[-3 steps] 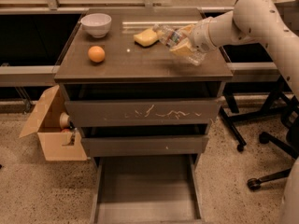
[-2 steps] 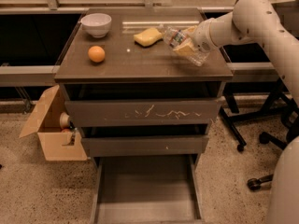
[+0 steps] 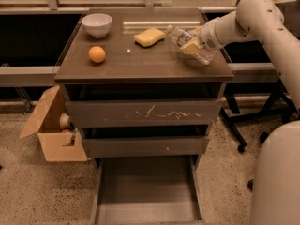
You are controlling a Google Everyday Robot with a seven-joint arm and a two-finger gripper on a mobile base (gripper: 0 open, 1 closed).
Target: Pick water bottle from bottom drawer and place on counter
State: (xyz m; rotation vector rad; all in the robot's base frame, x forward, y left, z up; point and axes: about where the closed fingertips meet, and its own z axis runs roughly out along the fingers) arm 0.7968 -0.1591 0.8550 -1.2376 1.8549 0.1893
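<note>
Gripper (image 3: 193, 46) is over the right rear of counter (image 3: 140, 64), opening around water bottle (image 3: 177, 35). Bottle is tilted, low over the top; can't tell if touching. Sponge (image 3: 149, 36) just beside it, orange (image 3: 97, 54) & bowl (image 3: 97, 24) at left. Bottom drawer (image 3: 145, 193) of 3 is pulled out w/ bare floor.

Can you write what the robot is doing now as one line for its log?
gripper: opening around water bottle, over right side of counter | bottom drawer: open | bottle: not yet released
</note>
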